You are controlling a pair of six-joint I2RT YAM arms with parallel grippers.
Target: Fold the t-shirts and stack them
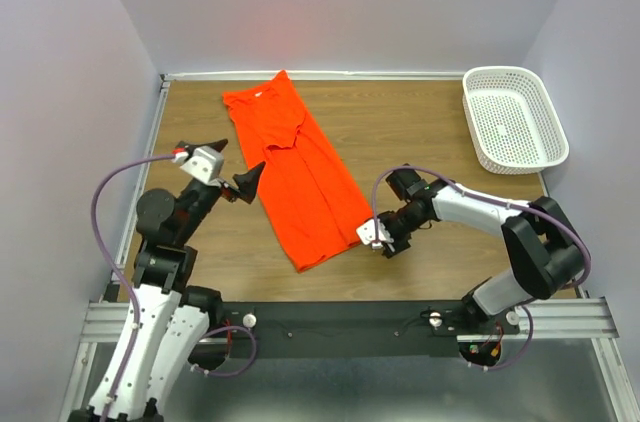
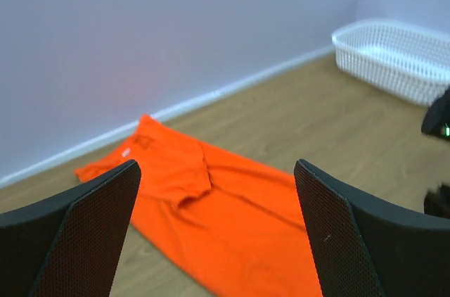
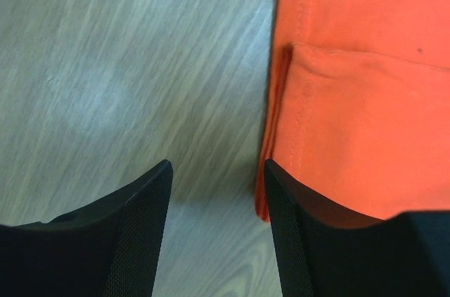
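Note:
One orange-red t-shirt (image 1: 300,172) lies on the wooden table, folded lengthwise into a long strip with its collar toward the back wall. My left gripper (image 1: 235,160) hovers just left of the strip's middle, open wide and empty. In the left wrist view the t-shirt (image 2: 211,219) shows between and beyond the left gripper (image 2: 216,170) fingers. My right gripper (image 1: 383,245) is low at the strip's near right edge. In the right wrist view the right gripper (image 3: 218,167) is open with bare wood in the gap. One finger (image 3: 295,226) rests at the t-shirt's (image 3: 365,100) hemmed edge.
A white plastic lattice basket (image 1: 500,70) stands at the table's back right corner, seen also in the left wrist view as the basket (image 2: 380,65). Pale walls enclose the table on three sides. Bare wood lies between the shirt and the basket.

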